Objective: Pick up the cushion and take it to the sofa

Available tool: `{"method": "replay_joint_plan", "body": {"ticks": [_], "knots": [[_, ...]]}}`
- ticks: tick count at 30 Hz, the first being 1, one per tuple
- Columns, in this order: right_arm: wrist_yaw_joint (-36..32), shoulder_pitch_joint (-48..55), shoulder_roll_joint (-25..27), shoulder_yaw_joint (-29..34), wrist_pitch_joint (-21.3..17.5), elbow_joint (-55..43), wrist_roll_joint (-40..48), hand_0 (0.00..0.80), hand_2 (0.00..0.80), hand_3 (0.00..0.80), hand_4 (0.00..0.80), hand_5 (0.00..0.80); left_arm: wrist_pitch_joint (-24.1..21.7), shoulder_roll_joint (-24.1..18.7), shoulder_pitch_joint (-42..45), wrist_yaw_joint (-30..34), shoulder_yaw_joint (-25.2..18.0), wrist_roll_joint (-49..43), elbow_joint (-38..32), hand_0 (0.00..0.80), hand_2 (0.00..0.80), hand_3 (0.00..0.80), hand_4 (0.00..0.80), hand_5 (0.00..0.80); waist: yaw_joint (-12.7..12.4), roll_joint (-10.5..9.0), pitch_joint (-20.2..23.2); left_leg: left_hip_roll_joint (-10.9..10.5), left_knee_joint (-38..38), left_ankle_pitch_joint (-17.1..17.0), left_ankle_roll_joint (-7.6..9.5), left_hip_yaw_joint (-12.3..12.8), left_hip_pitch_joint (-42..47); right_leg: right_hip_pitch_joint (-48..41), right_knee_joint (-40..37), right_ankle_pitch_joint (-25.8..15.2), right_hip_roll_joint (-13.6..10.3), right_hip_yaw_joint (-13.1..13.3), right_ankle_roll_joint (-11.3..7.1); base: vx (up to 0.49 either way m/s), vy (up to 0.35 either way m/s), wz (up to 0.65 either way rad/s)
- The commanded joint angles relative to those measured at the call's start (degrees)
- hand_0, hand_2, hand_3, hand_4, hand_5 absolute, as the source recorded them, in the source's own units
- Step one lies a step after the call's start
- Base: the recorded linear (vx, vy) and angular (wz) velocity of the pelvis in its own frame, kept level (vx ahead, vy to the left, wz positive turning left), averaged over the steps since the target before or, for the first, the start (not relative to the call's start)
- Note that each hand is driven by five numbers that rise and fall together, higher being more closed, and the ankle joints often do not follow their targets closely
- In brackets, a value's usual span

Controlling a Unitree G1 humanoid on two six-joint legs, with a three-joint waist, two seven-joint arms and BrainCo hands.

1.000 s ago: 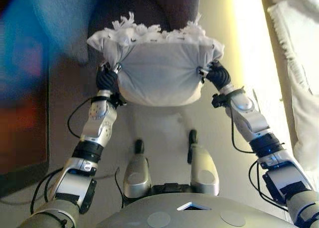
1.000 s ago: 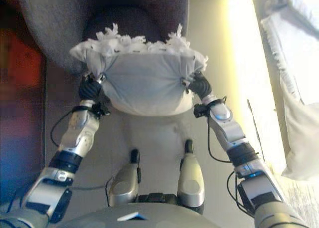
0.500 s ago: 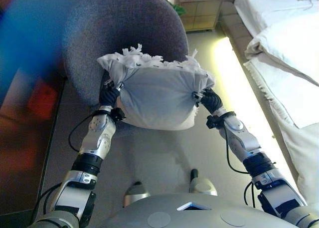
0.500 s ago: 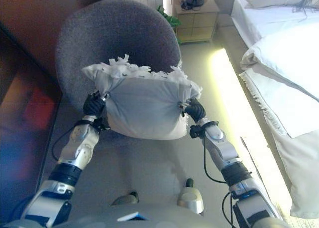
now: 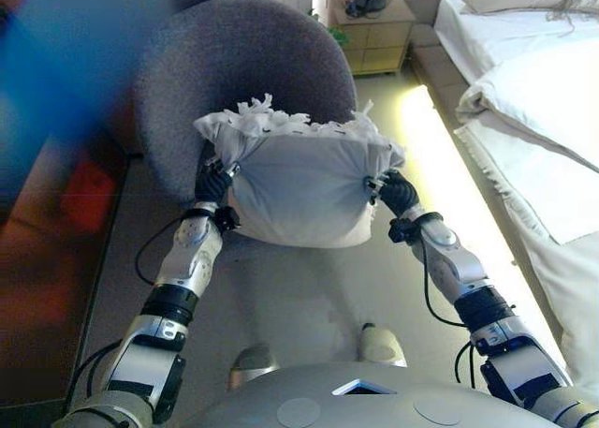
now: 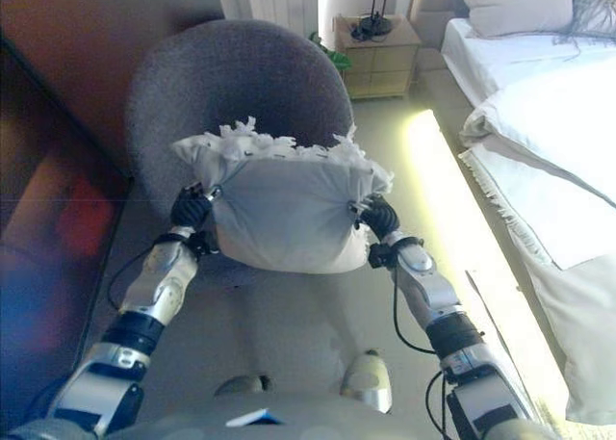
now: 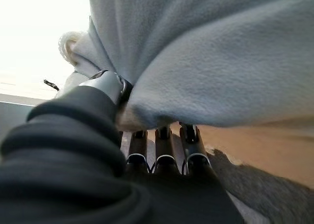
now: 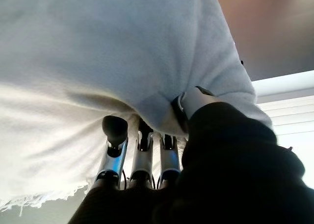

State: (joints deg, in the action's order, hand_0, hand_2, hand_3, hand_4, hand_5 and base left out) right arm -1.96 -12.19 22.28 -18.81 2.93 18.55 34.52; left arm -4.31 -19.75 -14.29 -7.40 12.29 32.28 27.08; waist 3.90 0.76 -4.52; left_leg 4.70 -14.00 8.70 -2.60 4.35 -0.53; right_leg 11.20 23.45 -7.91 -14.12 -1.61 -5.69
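Observation:
A white cushion with a frayed fringe along its top edge hangs in the air between my two hands, just in front of a round grey upholstered seat. My left hand grips the cushion's left side and my right hand its right side. In the left wrist view the fingers reach under the cushion and the thumb presses into its cloth. In the right wrist view the fingers curl into the cushion the same way.
A bed with white bedding runs along the right, with a lit strip at its base. A wooden nightstand stands at the back. Dark wooden furniture lines the left.
The camera has tilted up, so the nightstand and more of the grey seat and bed have come into view. The cushion stays held between both hands, now close in front of the seat.

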Motion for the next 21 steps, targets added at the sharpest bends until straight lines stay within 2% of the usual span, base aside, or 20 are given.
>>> {"method": "replay_joint_plan", "body": {"ticks": [1,5,7,9,12,16,17,20,21], "knots": [[-1.0,-6.2,-3.6,0.7,-4.9,-3.5,3.1,0.8,0.8,0.8,0.8,0.8,-5.3,-0.3,-6.4,3.5,1.9,0.3,-5.2,0.8,0.8,0.8,0.8,0.8,0.5,-0.95,0.6,-6.2,6.7,-3.4,3.67,2.4,3.6,0.5,5.7,-4.3,3.9,2.7,-1.92,0.256,-0.057,0.17],[-1.1,-4.8,-2.7,1.3,-4.9,-4.4,3.3,0.8,0.8,0.8,0.8,0.8,-5.2,0.5,-7.0,2.5,3.3,-0.3,-5.3,0.8,0.8,0.8,0.8,0.8,2.9,-3.74,0.8,-8.2,4.0,0.7,3.18,0.2,5.1,0.3,-14.4,-4.7,4.2,7.0,-3.67,0.283,-0.11,0.29],[-1.0,-5.2,-1.8,1.6,-4.6,-4.4,4.3,0.8,0.8,0.8,0.8,0.8,-5.2,0.8,-7.2,2.5,3.8,-0.5,-5.3,0.8,0.8,0.8,0.8,0.8,3.8,-4.92,0.9,-8.9,2.8,3.2,3.55,-1.1,5.4,1.2,-20.8,-7.3,4.4,9.2,-4.84,0.277,-0.088,0.7],[-1.4,-6.1,-1.1,2.0,-3.8,-3.7,5.1,0.8,0.8,0.8,0.8,0.8,-4.8,0.8,-7.2,2.7,3.7,-0.5,-5.3,0.8,0.8,0.8,0.8,0.8,4.2,-5.45,1.0,-8.9,2.5,4.3,3.78,-1.1,6.3,2.0,-23.5,-9.2,4.6,9.7,-5.26,0.303,-0.07,0.67],[-2.9,-6.8,-0.9,2.7,-2.7,-2.9,5.6,0.8,0.8,0.8,0.8,0.8,-4.0,1.0,-6.5,3.2,2.7,-1.2,-5.5,0.8,0.8,0.8,0.8,0.8,4.6,-5.81,0.7,-8.2,2.5,5.6,4.14,-0.6,8.8,4.7,-24.4,-10.6,5.2,8.2,-5.2,0.392,-0.1,0.13],[-4.8,-6.0,-1.3,3.2,-3.1,-3.4,4.0,0.8,0.8,0.8,0.8,0.8,-3.5,0.9,-4.8,3.8,0.8,-1.8,-7.3,0.8,0.8,0.8,0.8,0.8,4.6,-6.32,0.2,-7.5,0.6,7.8,4.64,0.2,10.9,6.7,-22.6,-10.4,6.0,4.9,-4.85,0.397,-0.136,-0.41],[-5.9,-6.2,-1.3,3.3,-3.1,-3.2,3.8,0.8,0.8,0.8,0.8,0.8,-3.5,0.9,-4.4,3.5,0.1,-2.1,-7.9,0.8,0.8,0.8,0.8,0.8,4.5,-6.38,0.3,-7.2,0.2,7.5,4.78,0.7,10.9,5.9,-22.2,-8.9,6.3,3.9,-4.73,0.356,-0.132,0.03],[-7.2,-7.5,-1.4,2.4,-2.5,-3.1,3.1,0.8,0.8,0.8,0.8,0.8,-4.4,1.0,-2.8,3.0,-1.2,-2.1,-8.6,0.8,0.8,0.8,0.8,0.8,4.6,-5.51,1.8,-4.5,-2.1,2.7,2.62,2.5,12.1,4.4,-20.0,-6.6,7.6,2.2,-3.21,0.391,-0.128,0.17],[-7.2,-7.6,-1.5,1.9,-1.4,-4.2,2.5,0.8,0.8,0.8,0.8,0.8,-4.6,0.7,-1.7,2.9,-1.9,-1.6,-9.3,0.8,0.8,0.8,0.8,0.8,4.8,-4.27,2.7,-2.3,-4.0,-2.0,0.52,2.6,13.2,3.6,-18.2,-4.5,9.5,2.0,-1.74,0.314,-0.103,0.09]]}}
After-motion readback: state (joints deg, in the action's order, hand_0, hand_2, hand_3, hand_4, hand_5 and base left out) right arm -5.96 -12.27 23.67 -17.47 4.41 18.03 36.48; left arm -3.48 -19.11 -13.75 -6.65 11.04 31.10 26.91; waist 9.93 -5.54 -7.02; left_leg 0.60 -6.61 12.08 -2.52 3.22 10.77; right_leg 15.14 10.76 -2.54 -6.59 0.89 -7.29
